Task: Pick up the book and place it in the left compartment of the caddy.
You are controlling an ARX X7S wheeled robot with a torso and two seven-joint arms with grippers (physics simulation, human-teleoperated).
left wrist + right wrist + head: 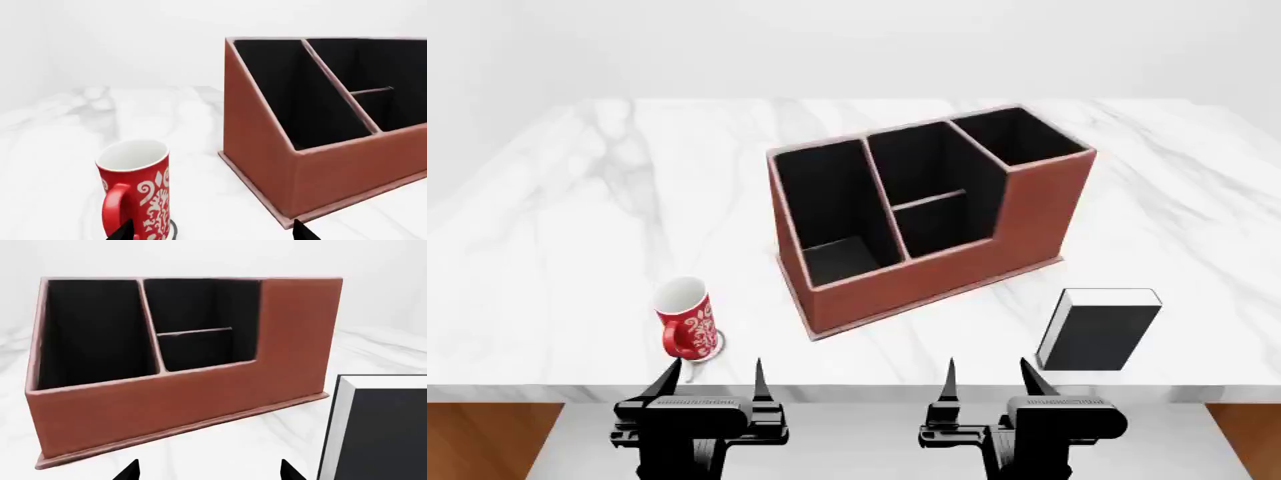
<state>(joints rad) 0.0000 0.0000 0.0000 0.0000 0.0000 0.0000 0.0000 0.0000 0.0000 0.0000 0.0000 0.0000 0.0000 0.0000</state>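
book (1098, 333): it stands upright on the worktop (574, 220), near the front edge, to the right of the caddy (928, 215) and apart from it. The black cover faces me and the white page edges show along the top and the left side.
book, how it handles: you should expect a stiff, thick and rather light block. The cover looks smooth, so it may slide on the marble when you push it.
book, where to hold: take it across the two long sides, near the middle, so that it does not tip when lifted. Because it stands upright, the fingers need not go down to the worktop.
right hand (988, 378): spread and holding nothing, just in front of the book.
left hand (714, 378): also spread and holding nothing, near the mug (685, 318).
left compartment (827, 215): the long narrow slot at the mug's end of the caddy, black inside. I judge the book must go in on its edge.
risk: a corner may catch the thin divider.
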